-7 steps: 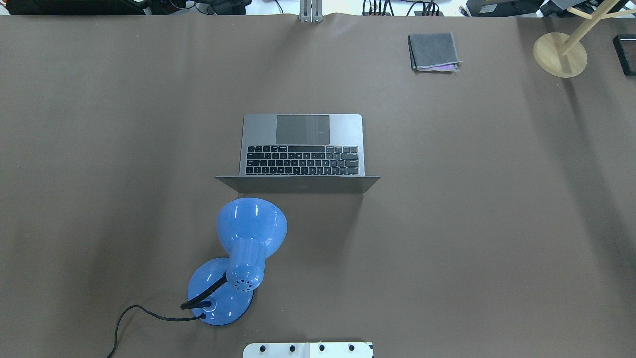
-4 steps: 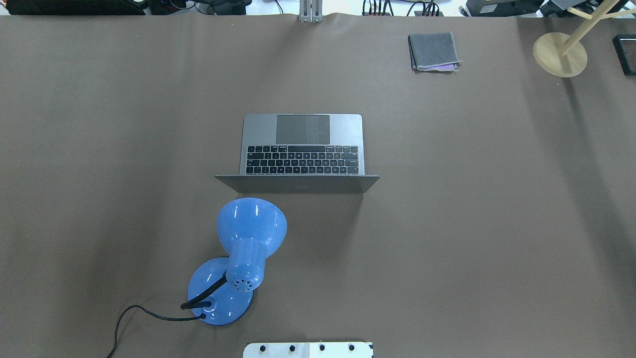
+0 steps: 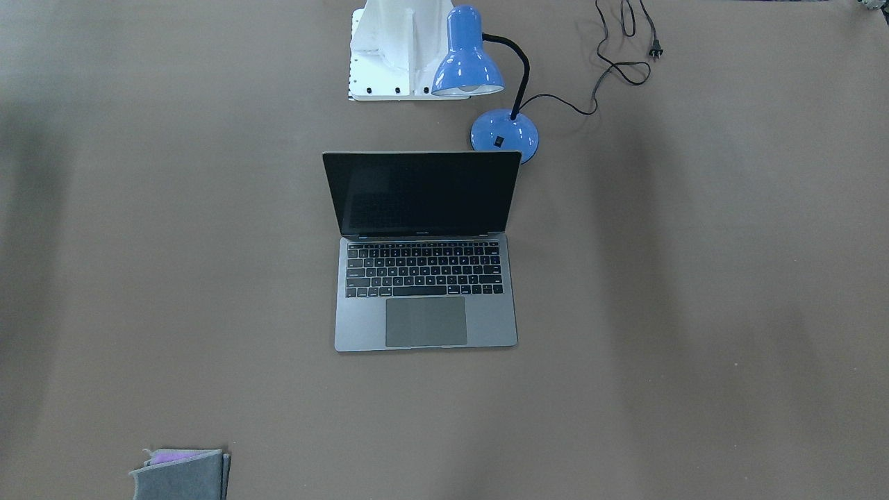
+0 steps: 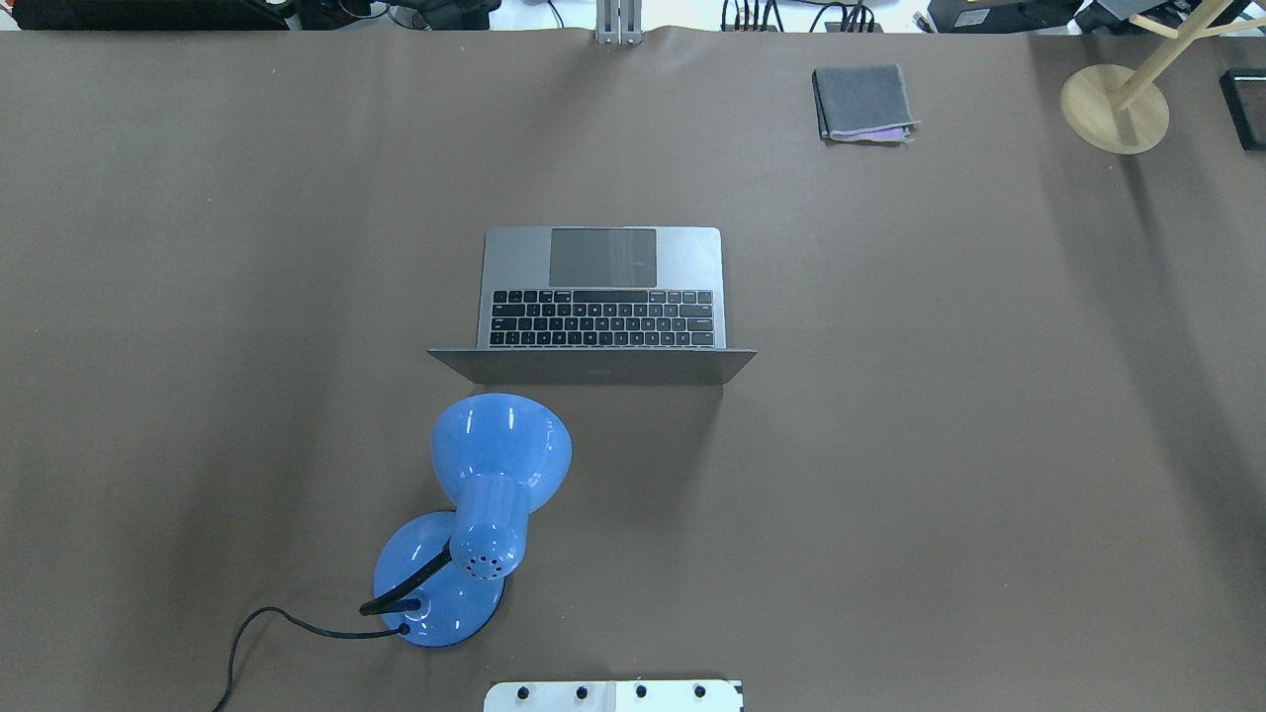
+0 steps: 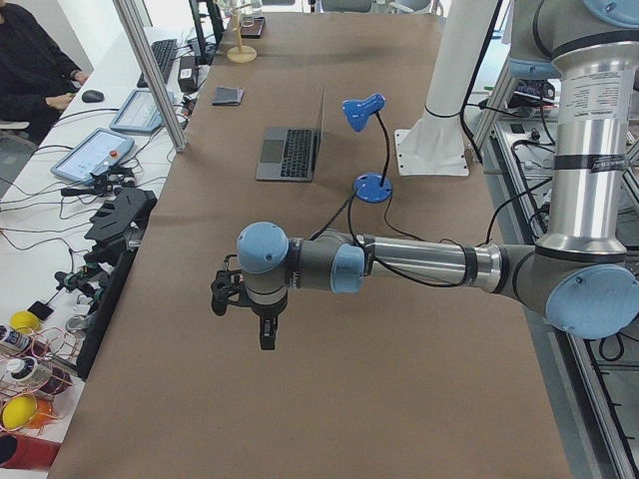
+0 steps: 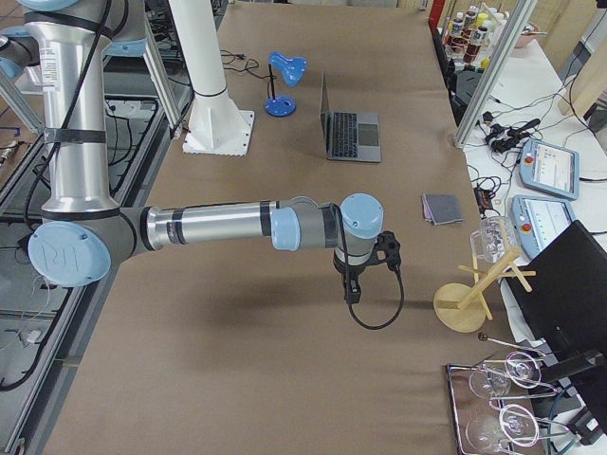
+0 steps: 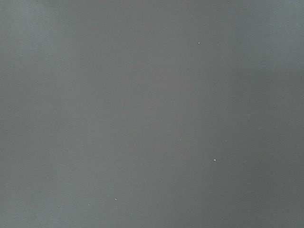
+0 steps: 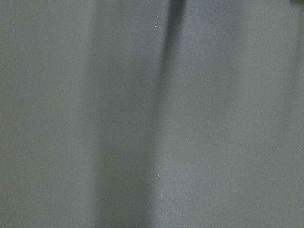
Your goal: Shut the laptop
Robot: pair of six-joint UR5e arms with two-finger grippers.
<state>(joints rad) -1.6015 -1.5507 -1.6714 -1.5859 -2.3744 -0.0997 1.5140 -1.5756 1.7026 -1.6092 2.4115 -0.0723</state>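
Observation:
The grey laptop (image 4: 603, 287) stands open in the middle of the brown table, its lid upright and its black screen (image 3: 424, 193) facing away from the robot base. It also shows in the left side view (image 5: 290, 152) and the right side view (image 6: 353, 133). My left gripper (image 5: 266, 334) hangs over the table's left end, far from the laptop. My right gripper (image 6: 350, 289) hangs over the right end, also far off. Both show only in the side views, so I cannot tell if they are open or shut. Both wrist views show only bare table.
A blue desk lamp (image 4: 499, 455) stands just behind the laptop lid on the robot's side, its cord (image 4: 287, 621) trailing left. A folded grey cloth (image 4: 862, 102) lies far right. A wooden stand (image 4: 1115, 109) sits at the far right corner.

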